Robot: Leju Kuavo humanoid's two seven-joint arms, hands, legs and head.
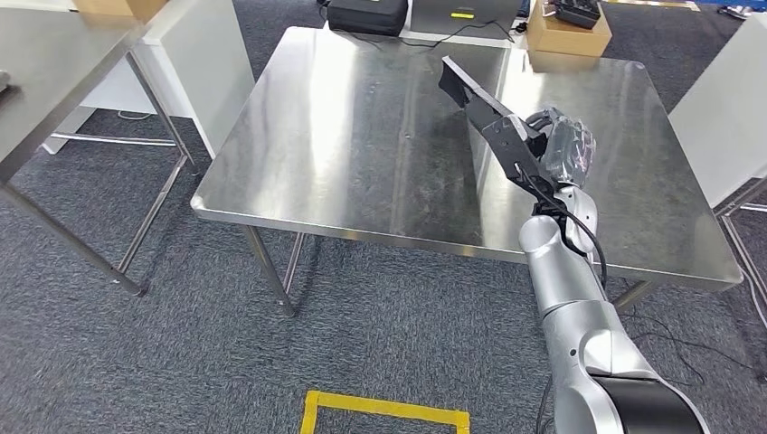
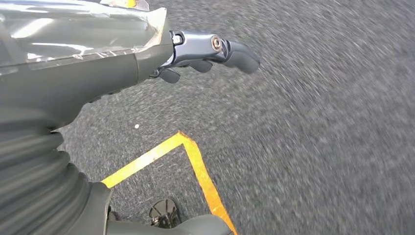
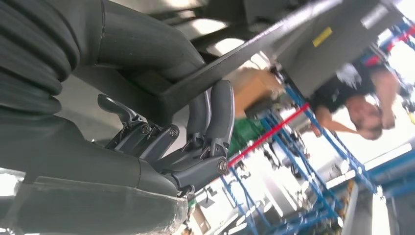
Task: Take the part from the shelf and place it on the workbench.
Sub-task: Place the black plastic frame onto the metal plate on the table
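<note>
Long black part held above the steel workbench, angled, far end highest. Right hand grips its near end, fingers wrapped round. Left hand hangs over carpet, fingers loosely curled, holding nothing. Advice: lower it level, release only once it lies flat.

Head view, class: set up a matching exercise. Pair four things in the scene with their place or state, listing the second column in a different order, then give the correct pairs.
Things:
1. black part
2. steel workbench
3. cardboard box
4. yellow floor tape

Places or states:
A. on the grey carpet, near the robot
B. held in the right hand, above the tabletop
C. beyond the table's far edge
D. bare shiny top on thin metal legs

Pairs: 1-B, 2-D, 3-C, 4-A
</note>
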